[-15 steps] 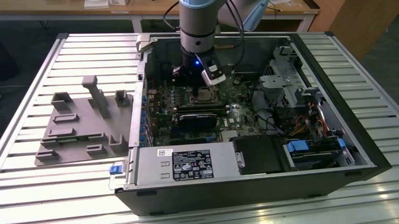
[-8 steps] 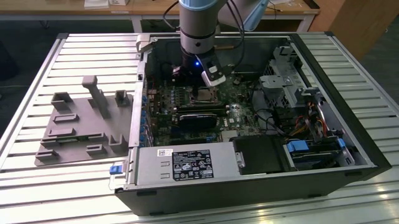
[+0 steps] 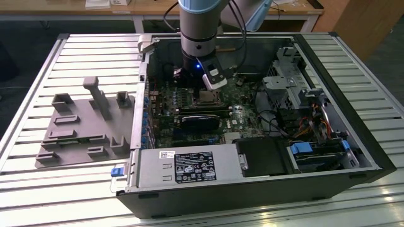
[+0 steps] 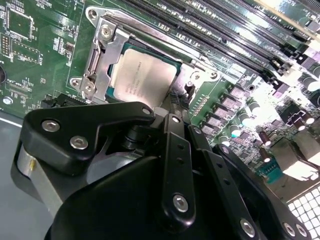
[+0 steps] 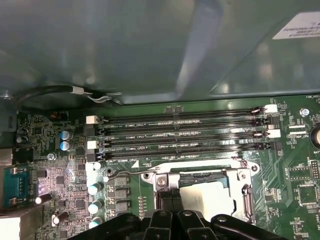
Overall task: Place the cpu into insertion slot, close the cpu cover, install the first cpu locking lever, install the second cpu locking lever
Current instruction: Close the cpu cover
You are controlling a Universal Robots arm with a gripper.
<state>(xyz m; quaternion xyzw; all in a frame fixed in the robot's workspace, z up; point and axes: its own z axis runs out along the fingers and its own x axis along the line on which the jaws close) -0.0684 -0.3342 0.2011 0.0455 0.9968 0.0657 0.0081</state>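
Observation:
The cpu [image 4: 142,75], a dull silver square, lies flat in the insertion slot [image 3: 207,97] on the green motherboard. The silver cpu cover [image 4: 102,57] is folded down around it, and the chip's top shows through the window. In the first wrist view the cpu [image 5: 205,197] and the cover [image 5: 200,175] sit just beyond the fingers. A thin wire locking lever [image 5: 122,173] runs along the socket's edge. My gripper [image 5: 169,200] is shut, its two black fingers side by side with their tips down at the socket's edge. From outside, the gripper [image 3: 213,81] hangs just above the socket.
Long black memory slots [image 5: 185,132] run beside the socket. A black card [image 3: 202,120] lies in front of it, and the power supply [image 3: 183,165] sits at the case front. Drive cages and cables [image 3: 296,80] fill the exterior view's right. A grey fixture [image 3: 82,127] rests on the table.

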